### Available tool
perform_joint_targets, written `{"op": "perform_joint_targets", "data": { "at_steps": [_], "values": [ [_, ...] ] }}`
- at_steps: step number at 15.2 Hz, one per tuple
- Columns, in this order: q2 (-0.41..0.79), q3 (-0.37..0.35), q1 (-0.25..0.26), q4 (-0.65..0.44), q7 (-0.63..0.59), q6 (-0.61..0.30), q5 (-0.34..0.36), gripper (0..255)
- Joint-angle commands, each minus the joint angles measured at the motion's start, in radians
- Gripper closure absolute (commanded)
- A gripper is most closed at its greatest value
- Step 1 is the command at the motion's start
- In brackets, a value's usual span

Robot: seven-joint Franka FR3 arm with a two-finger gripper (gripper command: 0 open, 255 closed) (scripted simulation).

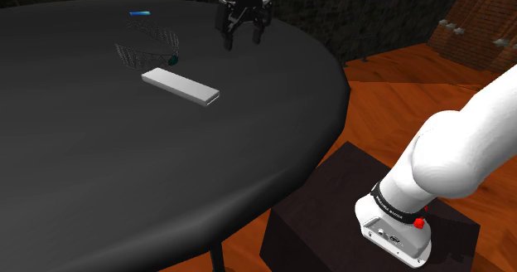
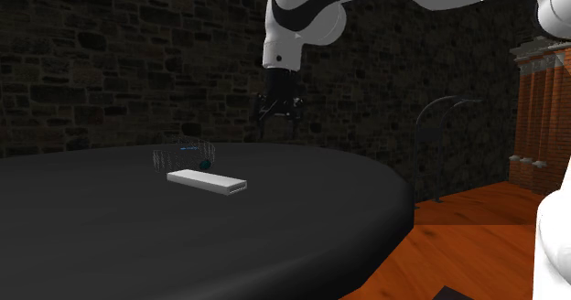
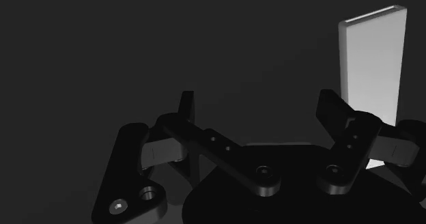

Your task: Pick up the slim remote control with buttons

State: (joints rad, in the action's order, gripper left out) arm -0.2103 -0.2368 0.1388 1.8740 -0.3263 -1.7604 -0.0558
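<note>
While hand (image 1: 243, 40) hovers spread and empty over table (image 1: 99, 187), remote (image 1: 181, 87) lies flat off toward shoulder view's left (plain white slab); long axis looks square to closing line, prob no twist needed.

Remote (image 1: 181, 87) flat on the table (image 1: 99, 196); wire-mesh object (image 1: 149, 51) just behind it; gripper (image 1: 243, 40) above the table, toward the shoulder view's right, apart from both; stand (image 1: 323, 204) beside the table's edge
</note>
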Motion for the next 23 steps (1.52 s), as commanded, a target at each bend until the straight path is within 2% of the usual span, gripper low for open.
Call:
{"op": "perform_joint_targets", "data": {
  "at_steps": [1,7,12,20,22,23],
  "values": [
    [0.077,-0.03,0.015,-0.062,-0.029,-0.001,0.014,0],
    [0.301,-0.096,0.072,-0.272,-0.104,0.033,0.076,0],
    [0.509,-0.132,0.148,-0.497,-0.16,0.095,0.144,0],
    [0.503,-0.129,0.142,-0.385,-0.16,-0.01,0.142,0],
    [0.503,-0.129,0.142,-0.385,-0.16,-0.01,0.142,0],
    [0.501,-0.129,0.142,-0.382,-0.16,-0.012,0.142,255]
  ]
}}
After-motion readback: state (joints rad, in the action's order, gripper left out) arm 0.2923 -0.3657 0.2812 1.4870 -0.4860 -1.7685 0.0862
